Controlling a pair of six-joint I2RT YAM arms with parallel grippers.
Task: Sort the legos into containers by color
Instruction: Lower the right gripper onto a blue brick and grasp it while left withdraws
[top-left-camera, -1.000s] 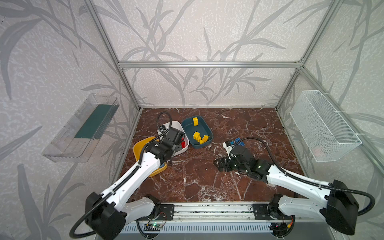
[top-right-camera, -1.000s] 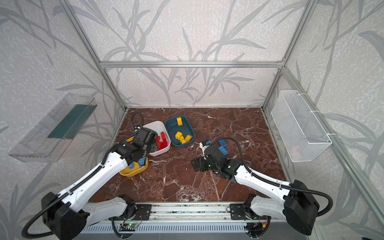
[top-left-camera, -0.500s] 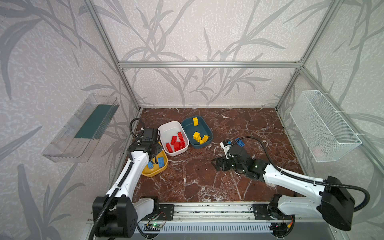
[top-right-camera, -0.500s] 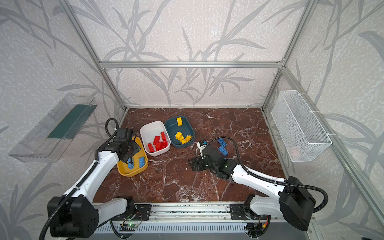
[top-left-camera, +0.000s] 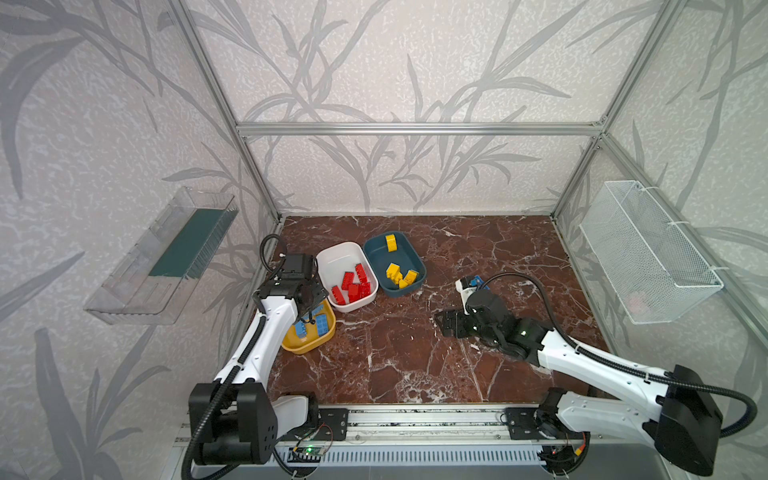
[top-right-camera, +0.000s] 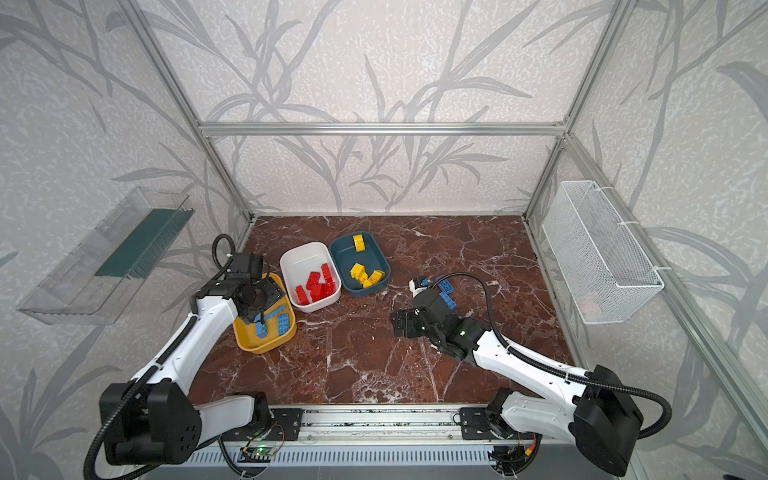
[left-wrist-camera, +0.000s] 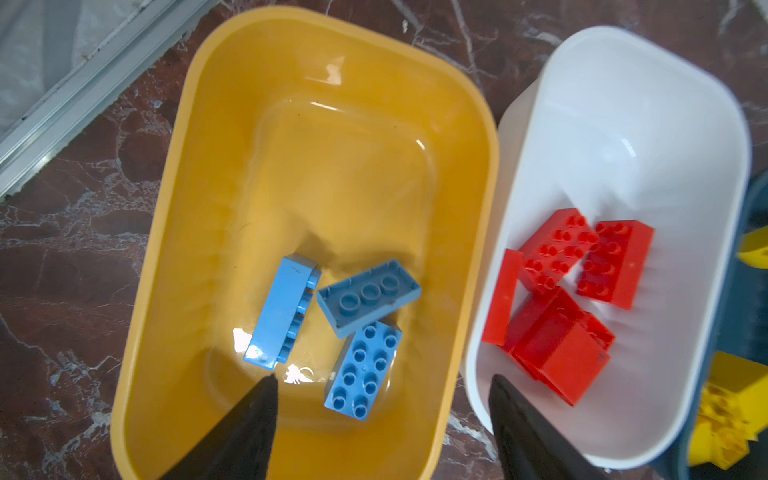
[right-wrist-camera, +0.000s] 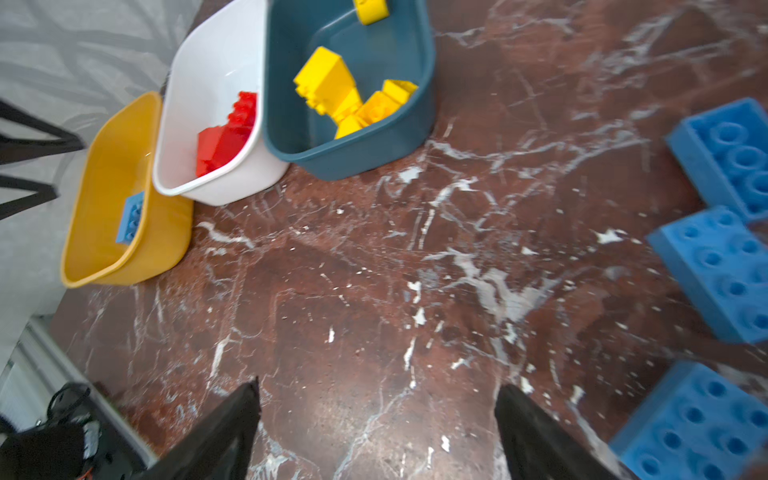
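Above the mustard tub (left-wrist-camera: 332, 166) with three blue bricks (left-wrist-camera: 368, 297) the left hand (left-wrist-camera: 382, 380) hangs open and empty, while, well apart from it, the right hand (right-wrist-camera: 376, 386) gapes empty.

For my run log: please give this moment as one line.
left claw: open, over yellow tub | right claw: open, empty | loose blue legos: unsorted

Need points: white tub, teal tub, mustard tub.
white tub (top-left-camera: 338, 259), in a top view, bare inner floor.
teal tub (top-left-camera: 399, 254), in a top view, bare inside surface.
mustard tub (left-wrist-camera: 332, 166), left wrist view, bare inner floor.
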